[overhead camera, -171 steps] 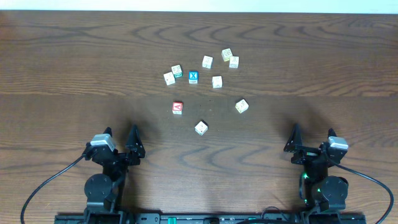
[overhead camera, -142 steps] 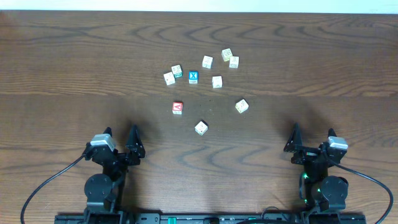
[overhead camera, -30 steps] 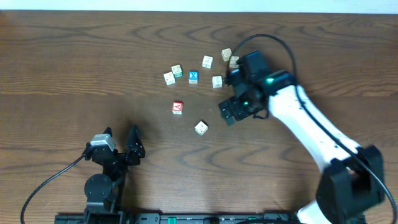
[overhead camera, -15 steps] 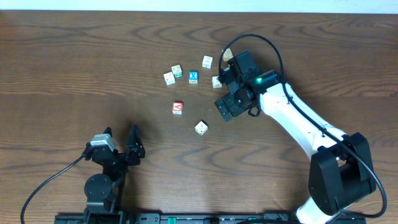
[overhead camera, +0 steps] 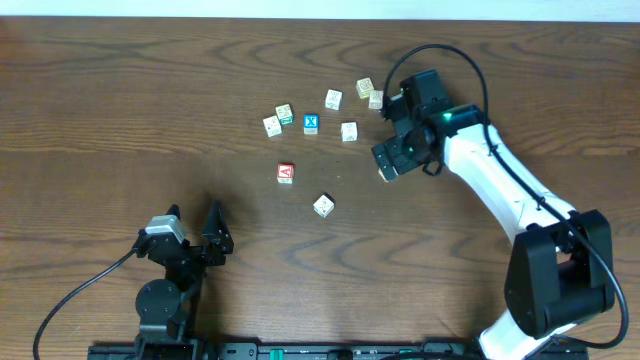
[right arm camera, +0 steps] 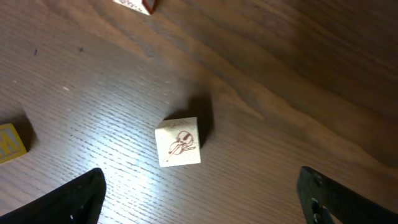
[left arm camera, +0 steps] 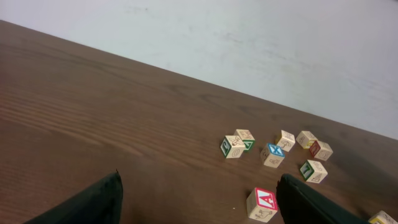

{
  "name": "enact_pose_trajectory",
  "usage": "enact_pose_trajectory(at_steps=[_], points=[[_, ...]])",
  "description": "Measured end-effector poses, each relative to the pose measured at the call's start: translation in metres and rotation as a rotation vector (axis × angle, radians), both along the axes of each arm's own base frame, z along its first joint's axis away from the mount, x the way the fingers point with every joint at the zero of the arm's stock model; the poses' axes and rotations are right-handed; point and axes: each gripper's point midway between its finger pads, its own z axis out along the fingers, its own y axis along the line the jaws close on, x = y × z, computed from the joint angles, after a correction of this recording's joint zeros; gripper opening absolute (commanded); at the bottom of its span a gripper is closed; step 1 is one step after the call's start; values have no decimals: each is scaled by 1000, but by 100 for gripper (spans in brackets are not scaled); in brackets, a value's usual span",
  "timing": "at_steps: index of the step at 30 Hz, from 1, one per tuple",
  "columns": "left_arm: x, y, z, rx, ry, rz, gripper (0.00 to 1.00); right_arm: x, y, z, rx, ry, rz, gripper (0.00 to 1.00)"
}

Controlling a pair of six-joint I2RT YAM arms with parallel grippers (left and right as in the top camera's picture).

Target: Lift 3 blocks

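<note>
Blocks (overhead camera: 333,99) scattered mid worktop (overhead camera: 120,90) toward far edge; one block (right arm camera: 179,142) under spread right jaws. Left jaws spread, by near edge. Light, rigid wood, likely slick: pinch opposite flat faces

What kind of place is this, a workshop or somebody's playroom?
Probably a robotics test bench: two cabled robot arms at the edge of a wooden table, small letter blocks scattered on it, a plain white wall behind.

It looks like a robot lab. A white robot arm (overhead camera: 500,190) and a black robot arm (overhead camera: 168,270) sit at a brown wood table (overhead camera: 100,100) by a plain white wall (left arm camera: 249,37).
</note>
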Motion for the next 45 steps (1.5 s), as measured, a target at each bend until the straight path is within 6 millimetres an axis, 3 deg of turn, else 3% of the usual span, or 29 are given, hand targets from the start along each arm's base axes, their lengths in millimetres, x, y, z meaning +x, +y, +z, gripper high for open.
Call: enact_pose_trajectory(at_steps=[10,19,23,31,39,45], points=[[0,0,0,0,0,0,80,0,5,-5,41,20,6,94],[0,0,0,0,0,0,79,-10,6,-61,18,166,3,87],[0,0,0,0,0,0,80,-13,6,-71,12,195,2,80],[0,0,0,0,0,0,79,-11,13,-71,25,177,10,50],[0,0,0,0,0,0,80,-10,13,-70,28,177,5,29],[0,0,0,0,0,0,80,-12,12,-71,34,196,-61,23]])
